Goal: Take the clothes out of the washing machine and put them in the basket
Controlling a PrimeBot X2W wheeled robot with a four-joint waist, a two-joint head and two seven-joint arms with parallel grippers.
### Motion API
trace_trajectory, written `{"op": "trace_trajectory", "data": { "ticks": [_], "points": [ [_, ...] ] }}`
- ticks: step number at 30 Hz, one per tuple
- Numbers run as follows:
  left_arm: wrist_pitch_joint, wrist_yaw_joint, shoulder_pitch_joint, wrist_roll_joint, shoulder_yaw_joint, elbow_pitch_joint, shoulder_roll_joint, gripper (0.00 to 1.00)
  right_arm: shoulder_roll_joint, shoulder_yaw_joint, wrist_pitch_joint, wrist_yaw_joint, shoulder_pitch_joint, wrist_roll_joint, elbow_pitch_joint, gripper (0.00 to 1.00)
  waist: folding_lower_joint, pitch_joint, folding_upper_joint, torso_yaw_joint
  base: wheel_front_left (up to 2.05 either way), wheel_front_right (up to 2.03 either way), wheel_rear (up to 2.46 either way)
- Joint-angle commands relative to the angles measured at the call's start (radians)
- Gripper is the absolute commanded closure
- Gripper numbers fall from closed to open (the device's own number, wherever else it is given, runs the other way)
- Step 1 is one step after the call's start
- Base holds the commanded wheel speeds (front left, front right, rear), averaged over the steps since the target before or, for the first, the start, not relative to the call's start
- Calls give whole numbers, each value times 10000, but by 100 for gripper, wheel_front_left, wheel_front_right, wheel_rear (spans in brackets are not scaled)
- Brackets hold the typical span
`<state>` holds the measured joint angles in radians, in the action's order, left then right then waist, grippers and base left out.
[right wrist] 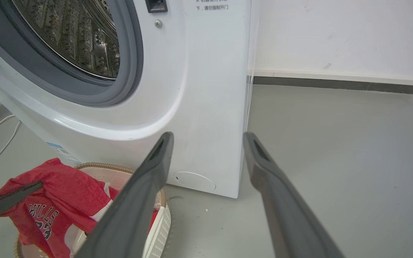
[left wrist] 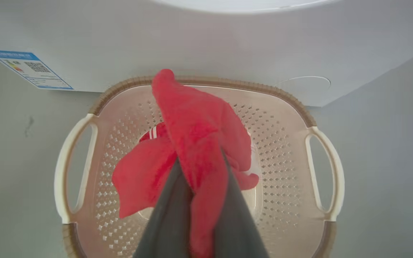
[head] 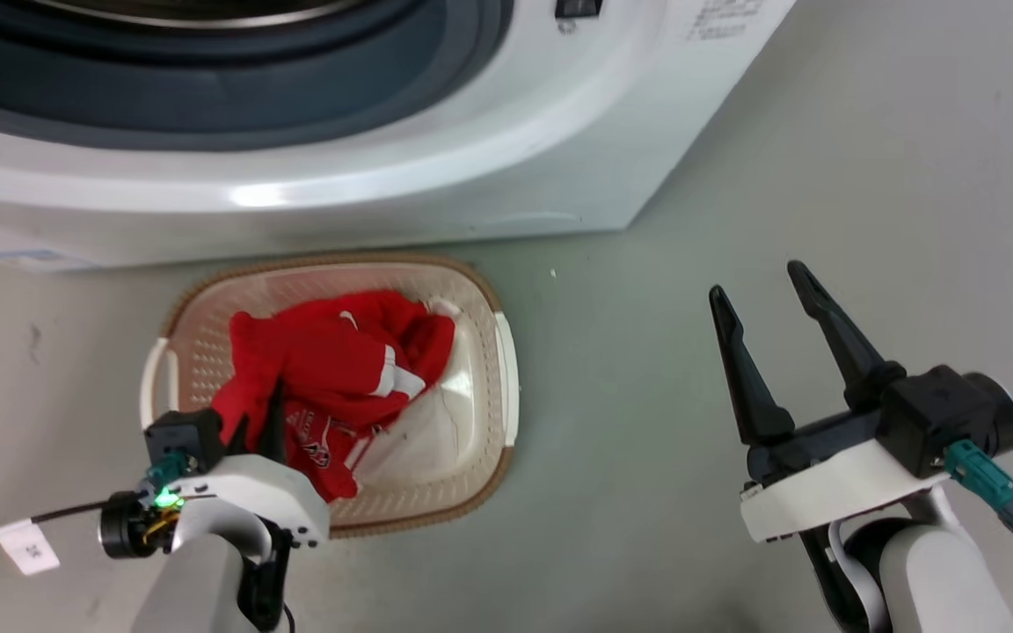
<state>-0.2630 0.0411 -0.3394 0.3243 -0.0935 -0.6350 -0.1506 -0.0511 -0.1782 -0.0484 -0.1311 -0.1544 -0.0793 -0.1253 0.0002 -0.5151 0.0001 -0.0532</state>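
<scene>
your left gripper [head: 258, 420] is pinching the red clothes [head: 331, 360] at lower left, cloth draping into the basket [head: 482, 294] | your right gripper [head: 757, 283] is hanging wide open at lower right | washing machine [head: 436, 176] is spanning the top, basket just below

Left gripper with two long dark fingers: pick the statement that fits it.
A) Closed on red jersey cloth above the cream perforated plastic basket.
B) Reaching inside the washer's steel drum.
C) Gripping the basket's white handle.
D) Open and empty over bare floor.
A: the left gripper is pinched shut on the red jersey cloth, which hangs over the cream perforated plastic basket.
</scene>
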Motion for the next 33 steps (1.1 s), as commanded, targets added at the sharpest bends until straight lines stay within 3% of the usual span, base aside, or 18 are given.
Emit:
{"op": "trace_trajectory", "data": {
  "ticks": [1, 9, 16, 17, 18, 19, 20, 27, 33],
  "points": [
    [-24, 24, -329, -82, 139, -189, -82, 100, 18, -55, -73, 7, -248, -2, -35, 0, -2, -970, -1, -318, 0, 0, 0],
    [-24, 166, -1419, -380, 935, -1648, -439, 100, 19, -313, -281, 7, -822, -72, -20, 0, -2, -2364, -1, -651, 0, 0, 0],
    [-23, 271, -2235, -657, 1155, -3144, -763, 100, 19, -539, -537, 7, -1088, -216, 166, 0, -2, -2922, -1, -1006, 0, 0, 0],
    [-24, 283, -2338, -657, 1182, -3335, -781, 91, 19, -545, -567, 7, -1124, -227, 193, 0, -2, -2960, -1, -1047, 0, 0, 0],
    [-23, 257, -2453, -688, 1199, -3530, -810, 69, 19, -559, -586, 7, -1151, -253, 219, 0, -2, -2990, -1, -1081, 0, 0, 0],
    [-23, 234, -2532, -706, 1217, -3694, -824, 31, 19, -574, -616, 7, -1173, -271, 263, 0, -2, -3007, -1, -1112, 0, 0, 0],
    [-23, 221, -2614, -719, 1240, -3843, -835, 0, 19, -591, -653, 7, -1196, -288, 300, 0, -2, -3011, -1, -1141, 0, 0, 0],
    [-23, 274, -2512, -623, 1492, -4474, -704, 0, 18, -552, -867, 7, -1134, -374, 739, 0, -2, -2369, -1, -1193, 0, 0, 0],
    [-23, 496, -1830, -412, 1717, -4663, -279, 0, 18, -330, -906, 7, -739, -220, 1260, 0, -2, -649, -1, -927, 0, 0, 0]
  ]
}}
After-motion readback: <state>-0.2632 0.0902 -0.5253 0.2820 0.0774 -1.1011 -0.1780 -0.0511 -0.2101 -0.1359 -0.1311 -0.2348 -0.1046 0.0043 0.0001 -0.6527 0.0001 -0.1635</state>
